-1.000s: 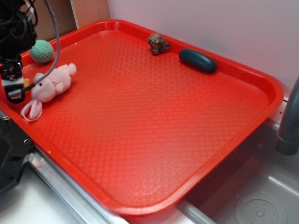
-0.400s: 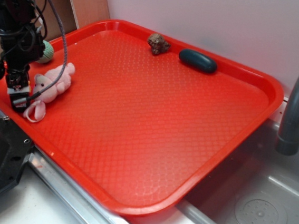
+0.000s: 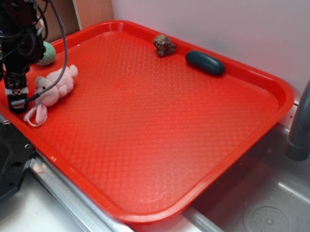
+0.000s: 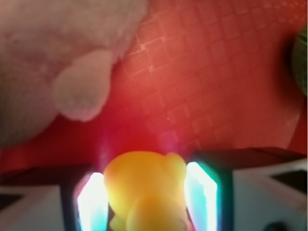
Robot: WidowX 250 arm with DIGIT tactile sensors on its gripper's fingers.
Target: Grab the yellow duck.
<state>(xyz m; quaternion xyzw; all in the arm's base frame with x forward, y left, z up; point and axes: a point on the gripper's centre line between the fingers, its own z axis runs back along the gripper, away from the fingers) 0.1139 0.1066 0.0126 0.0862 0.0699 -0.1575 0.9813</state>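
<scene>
In the exterior view the gripper [image 3: 17, 103] is standing at the tray's [image 3: 278, 89] nine o'clock edge, just beside the pink plush [image 3: 53, 84], and the duck is being hidden by it. In the wrist view the yellow duck [image 4: 144, 185] is sitting at six o'clock between the fingers [image 4: 91, 202], which look to be pinching it. With so rounded and glossy a toy, it is risking squirting free, or the plush snagging.

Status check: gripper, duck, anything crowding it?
Gripper down at tray left edge, fingers either side of duck; closed on it. Pink plush close beside. Green ball also near.
</scene>
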